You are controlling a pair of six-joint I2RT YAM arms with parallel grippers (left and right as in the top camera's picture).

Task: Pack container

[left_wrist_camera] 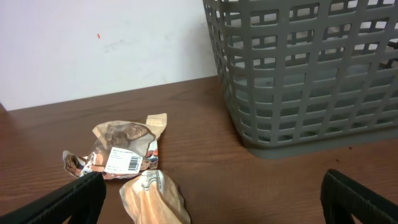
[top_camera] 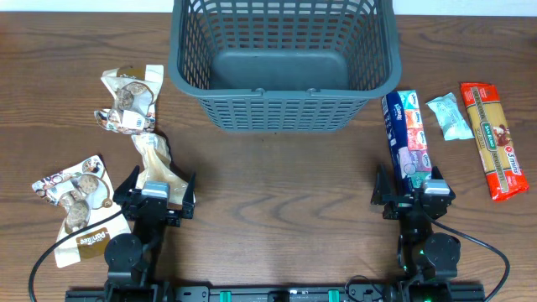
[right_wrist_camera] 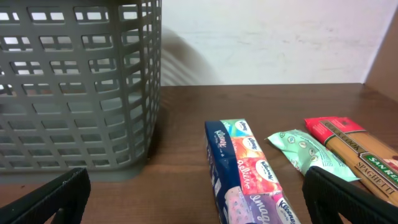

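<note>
The container (top_camera: 281,109), a large dark grey-blue lattice basket, stands at the back middle and looks empty; it also shows in the left wrist view (left_wrist_camera: 298,81) and the right wrist view (right_wrist_camera: 74,93). My left gripper (top_camera: 153,201) is open and empty at the front left, its fingers (left_wrist_camera: 208,199) either side of a tan crumpled packet (left_wrist_camera: 155,199). My right gripper (top_camera: 414,197) is open and empty at the front right (right_wrist_camera: 199,199), at the near end of a Kleenex tissue pack (right_wrist_camera: 249,174).
A cookie bag (top_camera: 130,99) lies back left, also in the left wrist view (left_wrist_camera: 121,149). Another cookie bag (top_camera: 77,197) lies at the far left front. A mint-green packet (top_camera: 449,116) and a red spaghetti pack (top_camera: 493,138) lie at the right.
</note>
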